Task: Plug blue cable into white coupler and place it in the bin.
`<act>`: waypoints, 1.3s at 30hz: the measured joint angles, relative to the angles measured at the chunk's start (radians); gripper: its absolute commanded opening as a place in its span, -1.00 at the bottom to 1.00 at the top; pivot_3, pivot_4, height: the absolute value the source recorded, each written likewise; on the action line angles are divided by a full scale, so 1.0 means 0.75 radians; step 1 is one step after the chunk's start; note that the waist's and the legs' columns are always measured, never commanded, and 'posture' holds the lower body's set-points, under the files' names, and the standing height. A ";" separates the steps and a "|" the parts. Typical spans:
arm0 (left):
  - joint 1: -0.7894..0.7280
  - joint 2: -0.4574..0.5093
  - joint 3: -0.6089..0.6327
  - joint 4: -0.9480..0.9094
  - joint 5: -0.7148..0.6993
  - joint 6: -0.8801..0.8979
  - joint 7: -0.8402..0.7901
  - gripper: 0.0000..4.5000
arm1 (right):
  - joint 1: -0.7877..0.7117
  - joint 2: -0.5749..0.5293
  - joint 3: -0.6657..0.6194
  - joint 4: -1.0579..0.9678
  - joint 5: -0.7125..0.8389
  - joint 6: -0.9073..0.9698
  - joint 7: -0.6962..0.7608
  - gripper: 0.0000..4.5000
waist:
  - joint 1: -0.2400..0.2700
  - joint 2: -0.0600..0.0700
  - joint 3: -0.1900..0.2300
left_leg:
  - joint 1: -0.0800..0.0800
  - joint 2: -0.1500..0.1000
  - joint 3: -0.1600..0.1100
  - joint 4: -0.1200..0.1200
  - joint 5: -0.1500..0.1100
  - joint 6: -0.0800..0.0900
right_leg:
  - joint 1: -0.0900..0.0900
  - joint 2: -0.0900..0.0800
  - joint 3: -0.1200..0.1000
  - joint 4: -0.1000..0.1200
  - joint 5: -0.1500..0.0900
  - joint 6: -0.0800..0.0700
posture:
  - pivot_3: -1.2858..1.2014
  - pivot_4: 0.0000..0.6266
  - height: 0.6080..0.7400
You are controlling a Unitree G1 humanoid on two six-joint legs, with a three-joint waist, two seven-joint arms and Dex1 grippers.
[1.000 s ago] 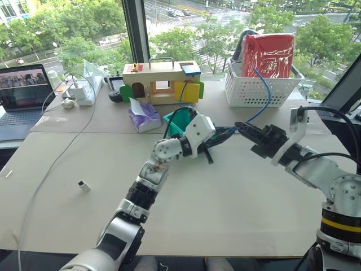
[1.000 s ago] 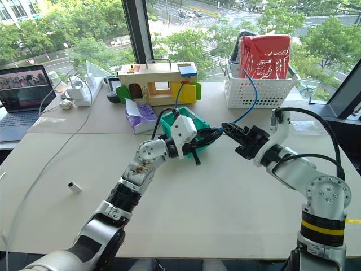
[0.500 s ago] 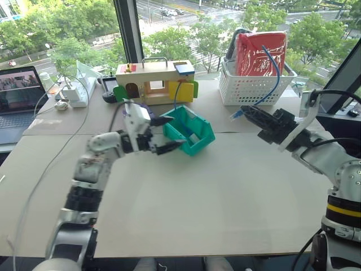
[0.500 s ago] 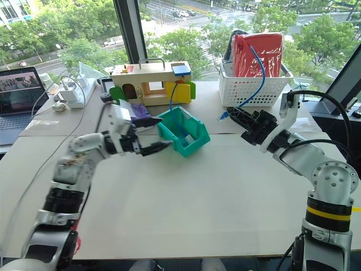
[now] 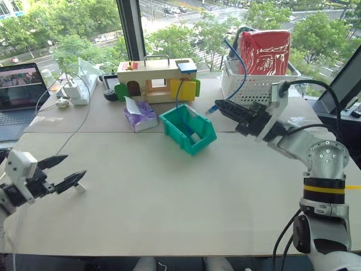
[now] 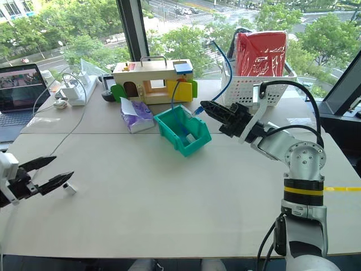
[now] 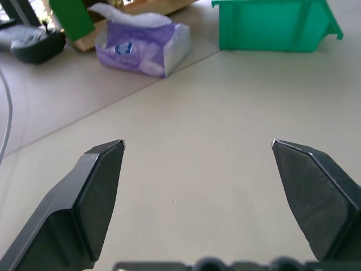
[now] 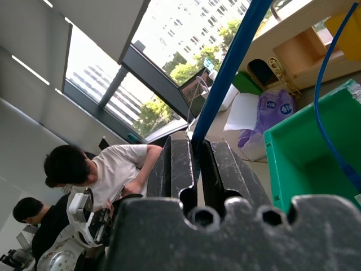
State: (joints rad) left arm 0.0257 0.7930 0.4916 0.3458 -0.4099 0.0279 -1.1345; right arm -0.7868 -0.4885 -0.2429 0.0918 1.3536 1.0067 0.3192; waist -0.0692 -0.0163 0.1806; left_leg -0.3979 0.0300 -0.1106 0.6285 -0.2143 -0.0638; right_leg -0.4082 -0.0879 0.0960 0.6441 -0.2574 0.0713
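Blue cable [image 8: 225,73]: pinched between the closed fingers of the right gripper [image 5: 220,106], upper centre-right of the head view, above and just right of the bin [image 5: 203,138]. Short free end with a small plug [image 5: 211,108] poking past the fingertips toward frame left; remainder arcing up and back toward the white basket [image 5: 248,90].

White coupler [image 5: 80,187]: lying on the table at lower left, just beside the lower fingertip of the left gripper [image 5: 75,166]. Touching or apart: cannot tell. Spread wide, nothing held.

Governing relation: coupler immediately right of and slightly below the open left jaws, well apart from the plug across the table. Nearer arm plainly the left. Judged next: short reach and close on the coupler, then bring it to the plug.

Limits of inspection:
- Coupler too small to read its long axis or which face carries the socket.
- Absent between the fingers in the left wrist view, so likely off to one side of the jaws.
- Thin blue strand [image 5: 179,96] dropping into the bin; same cable or another, not established.
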 measured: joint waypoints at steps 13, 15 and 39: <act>-0.182 -0.001 -0.138 0.383 0.087 -0.243 -0.081 -0.10 | -0.001 -0.006 -0.025 -0.009 -0.022 0.008 0.003 -1.00 | -0.001 0.000 0.000 | 0.002 0.000 0.000 0.000 0.000 0.000 | -0.001 0.000 0.000 0.004 0.000 0.000 | 0.03 -0.52 1.00; -0.212 0.001 -0.143 0.425 0.087 -0.248 -0.099 -0.45 | -0.001 -0.008 -0.029 -0.013 -0.024 0.008 0.001 -1.00 | -0.002 0.000 0.000 | 0.003 0.000 0.000 0.000 0.000 0.000 | 0.000 0.000 0.000 0.005 0.000 -0.001 | 0.03 -0.52 1.00; -0.829 -0.589 -0.922 -0.017 0.244 0.207 0.012 -0.70 | 0.260 -0.093 -0.222 -0.398 0.058 -0.001 -0.275 -1.00 | -0.007 0.000 0.000 | -0.001 -0.001 0.000 0.006 0.000 0.001 | 0.001 0.000 0.000 0.003 0.000 0.000 | 0.03 -0.52 1.00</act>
State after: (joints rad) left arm -0.5958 0.3513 -0.2001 0.3332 -0.2271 0.1831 -1.1255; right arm -0.5917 -0.5584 -0.4097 -0.2063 1.3971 1.0062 0.1133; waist -0.0748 -0.0165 0.1804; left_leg -0.3983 0.0293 -0.1106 0.6326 -0.2140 -0.0630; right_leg -0.4072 -0.0877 0.0962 0.6463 -0.2573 0.0711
